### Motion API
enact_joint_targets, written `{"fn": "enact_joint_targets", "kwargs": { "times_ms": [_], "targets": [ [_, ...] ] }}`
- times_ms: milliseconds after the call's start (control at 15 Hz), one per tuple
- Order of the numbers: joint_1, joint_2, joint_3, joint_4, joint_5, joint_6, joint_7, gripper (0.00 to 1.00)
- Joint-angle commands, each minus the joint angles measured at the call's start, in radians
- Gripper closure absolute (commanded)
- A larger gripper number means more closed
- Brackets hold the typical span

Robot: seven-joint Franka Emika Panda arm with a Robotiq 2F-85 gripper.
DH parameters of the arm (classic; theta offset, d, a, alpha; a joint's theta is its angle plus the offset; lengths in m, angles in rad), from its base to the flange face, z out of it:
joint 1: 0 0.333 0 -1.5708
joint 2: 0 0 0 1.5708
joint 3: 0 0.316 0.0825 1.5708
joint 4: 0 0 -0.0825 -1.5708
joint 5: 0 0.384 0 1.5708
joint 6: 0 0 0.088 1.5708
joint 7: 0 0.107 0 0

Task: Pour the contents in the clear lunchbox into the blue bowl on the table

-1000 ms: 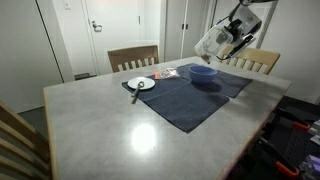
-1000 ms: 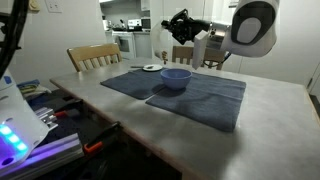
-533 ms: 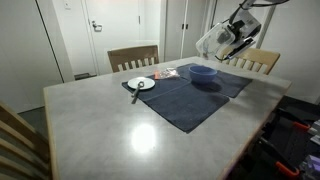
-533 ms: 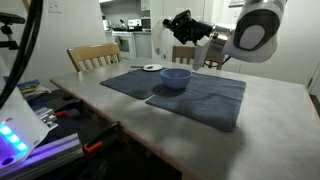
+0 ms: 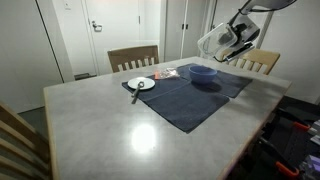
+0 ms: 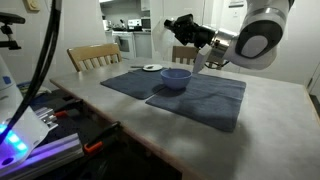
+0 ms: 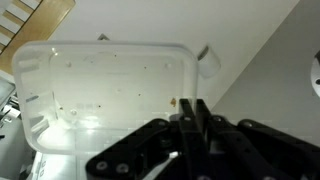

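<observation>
The pincer (image 7: 194, 108) is clamped on the rim of the clear lunchbox (image 7: 110, 88), which hangs tilted in the air just in front of it, while the blue bowl (image 5: 203, 73) sits below the pincer, slightly aside, on the dark cloth mat (image 5: 190, 98) on the table (image 5: 110, 135).

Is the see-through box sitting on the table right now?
No, the fingers hold the clear lunchbox up in the air near the blue bowl, well off the table.
</observation>
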Motion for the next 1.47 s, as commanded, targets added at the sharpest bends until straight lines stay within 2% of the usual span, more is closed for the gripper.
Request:
{"fn": "enact_joint_targets", "kwargs": {
  "times_ms": [0, 267, 800, 1400],
  "targets": [
    [-0.022, 0.05, 0.016, 0.065, 0.011, -0.054, -0.032, 0.98],
    [-0.019, 0.059, 0.013, 0.083, 0.013, -0.061, -0.021, 0.98],
    [0.02, -0.029, -0.015, 0.035, 0.021, -0.001, 0.103, 0.98],
    [0.129, -0.188, -0.042, -0.032, 0.029, 0.227, 0.469, 0.98]
  ]
}}
